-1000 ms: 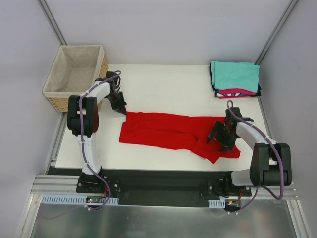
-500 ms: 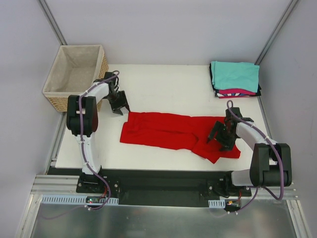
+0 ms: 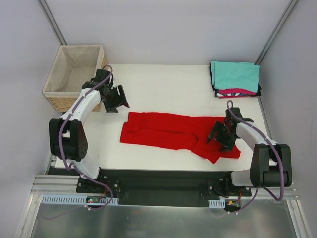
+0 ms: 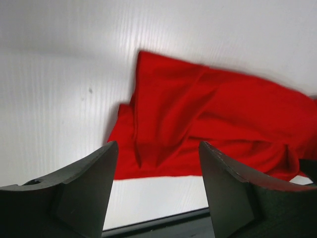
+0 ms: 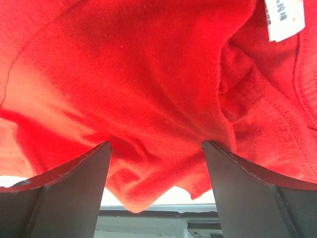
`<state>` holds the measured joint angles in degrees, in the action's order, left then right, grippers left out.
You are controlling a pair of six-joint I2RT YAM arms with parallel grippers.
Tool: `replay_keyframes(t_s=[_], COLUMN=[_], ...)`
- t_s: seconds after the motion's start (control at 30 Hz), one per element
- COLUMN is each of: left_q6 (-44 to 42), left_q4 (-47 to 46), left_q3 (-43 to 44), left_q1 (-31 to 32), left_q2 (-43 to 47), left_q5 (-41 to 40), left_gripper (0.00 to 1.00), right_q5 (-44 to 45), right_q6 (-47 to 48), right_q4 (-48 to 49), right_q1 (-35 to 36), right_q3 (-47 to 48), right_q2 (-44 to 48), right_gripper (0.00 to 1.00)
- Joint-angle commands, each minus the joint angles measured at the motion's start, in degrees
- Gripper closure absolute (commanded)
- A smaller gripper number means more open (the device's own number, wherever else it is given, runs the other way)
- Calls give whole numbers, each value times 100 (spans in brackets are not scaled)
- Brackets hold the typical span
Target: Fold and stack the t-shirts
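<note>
From my station I see the red t-shirt lying crumpled and stretched out sideways across the white counter, from about 8 o'clock round to 4 o'clock of the counter's middle. Its right end is bunched into a thicker lump.

The left pincer hangs above bare counter just off the shirt's far-left corner, at about 10 o'clock from the cloth. Its fingers are spread with nothing between them, and its wrist view looks down past them at the shirt's rumpled end. The right pincer sits over the bunched right end at 4 o'clock, with its fingers wide apart too. Red fabric fills its wrist view, with a white label at the top right. I cannot tell whether the tips touch the cloth.

The folded stack rests in the counter's 2 o'clock corner, teal on top, with magenta-pink and black edges showing beneath. The wicker basket stands on the counter at 10 o'clock.
</note>
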<state>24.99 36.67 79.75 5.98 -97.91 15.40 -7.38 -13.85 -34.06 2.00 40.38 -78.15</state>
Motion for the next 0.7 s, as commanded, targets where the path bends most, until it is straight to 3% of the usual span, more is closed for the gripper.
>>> replay_keyframes(t_s=[0.0, 0.23, 0.37, 0.67], left_q6=[155, 418, 603, 682], left_q4=[324, 324, 315, -115], left_q3=[-880, -1470, -1664, -1717], left_q1=[9, 17, 140, 351], left_q2=[684, 967, 853, 422], left_q5=[-292, -160, -72, 393], left_gripper=[34, 37, 47, 56], right_q5=[78, 78, 78, 114], right_q6=[119, 119, 128, 119], right_q4=[-4, 5, 14, 23], right_q1=[37, 72, 81, 90], right_q3=[-162, -171, -153, -162], right_q2=[28, 72, 46, 45], right_gripper=[20, 20, 20, 20])
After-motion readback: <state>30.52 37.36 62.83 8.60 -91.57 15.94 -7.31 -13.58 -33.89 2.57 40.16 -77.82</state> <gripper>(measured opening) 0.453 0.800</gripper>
